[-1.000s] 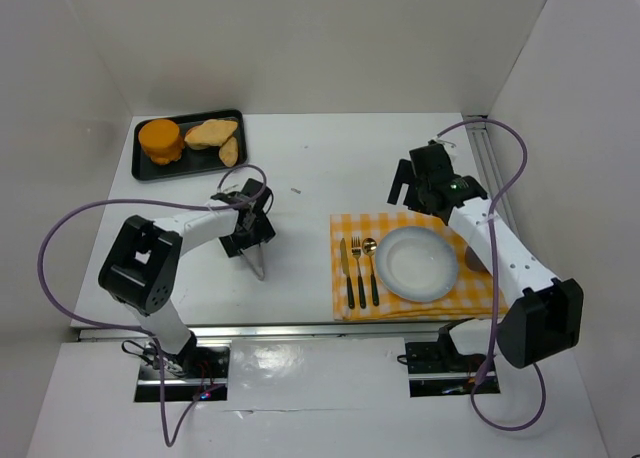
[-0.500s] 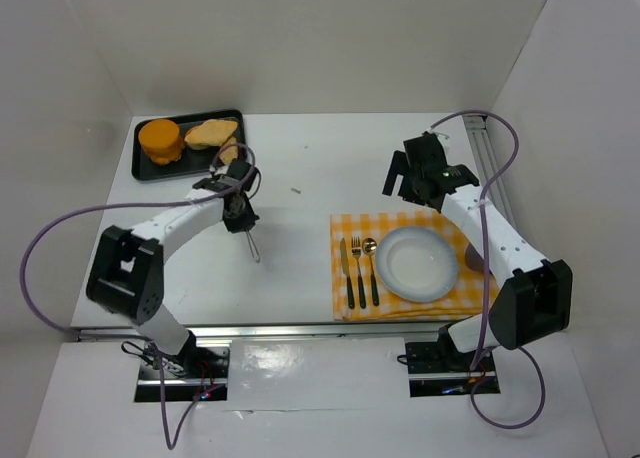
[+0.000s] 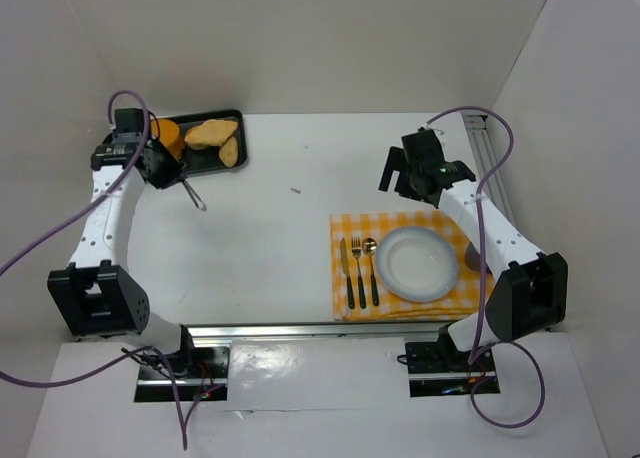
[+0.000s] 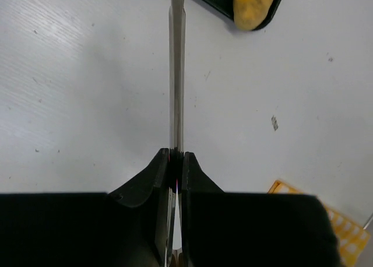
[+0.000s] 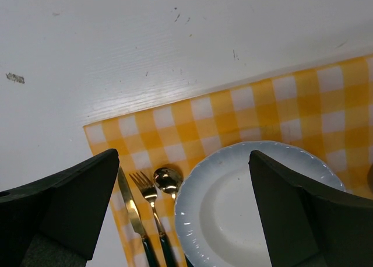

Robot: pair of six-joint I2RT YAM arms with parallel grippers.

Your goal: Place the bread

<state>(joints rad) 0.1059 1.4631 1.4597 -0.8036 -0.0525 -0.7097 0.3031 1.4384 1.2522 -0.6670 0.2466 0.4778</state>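
Note:
The bread (image 3: 164, 134), a round bright orange bun, sits at the left end of the black tray (image 3: 203, 166) at the back left, partly hidden by my left arm. My left gripper (image 3: 170, 171) (image 4: 176, 160) hovers right in front of the bun, shut on a thin metal utensil (image 3: 194, 195) (image 4: 176, 74) that points out toward the table's middle. The bun does not show in the left wrist view. My right gripper (image 3: 408, 175) (image 5: 182, 206) hangs open and empty over the bare table behind the white plate (image 3: 417, 263) (image 5: 250, 208).
Two paler bread slices (image 3: 212, 133) (image 4: 252, 7) lie in the tray's right half. The plate rests on a yellow checked placemat (image 3: 350, 228) (image 5: 192, 121) with a knife (image 3: 345, 273), fork (image 3: 358, 268) and spoon (image 3: 371, 268) to its left. A dark object (image 3: 475, 259) stands right of the plate.
My left arm has swung from the table's middle to the back left beside the tray, carrying the metal utensil. The right gripper has shifted slightly back.

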